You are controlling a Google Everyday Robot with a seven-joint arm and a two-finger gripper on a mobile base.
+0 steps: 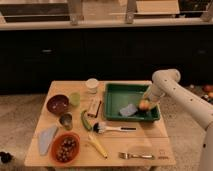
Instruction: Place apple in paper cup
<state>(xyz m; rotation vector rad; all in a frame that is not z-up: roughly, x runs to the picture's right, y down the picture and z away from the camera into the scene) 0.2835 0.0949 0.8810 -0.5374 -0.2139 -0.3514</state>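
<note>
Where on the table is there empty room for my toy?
Bare wood lies between the brush and the fork, in front of the green tray. Around the purple bowl and metal cup it's crowded. The gripper holds the apple inside that tray.

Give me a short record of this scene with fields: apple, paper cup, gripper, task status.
apple: in the green tray, near its right side
paper cup: upright on the table, left of the tray's far corner
gripper: lowered into the tray, shut on the apple
task status: apple not yet in the paper cup
</note>
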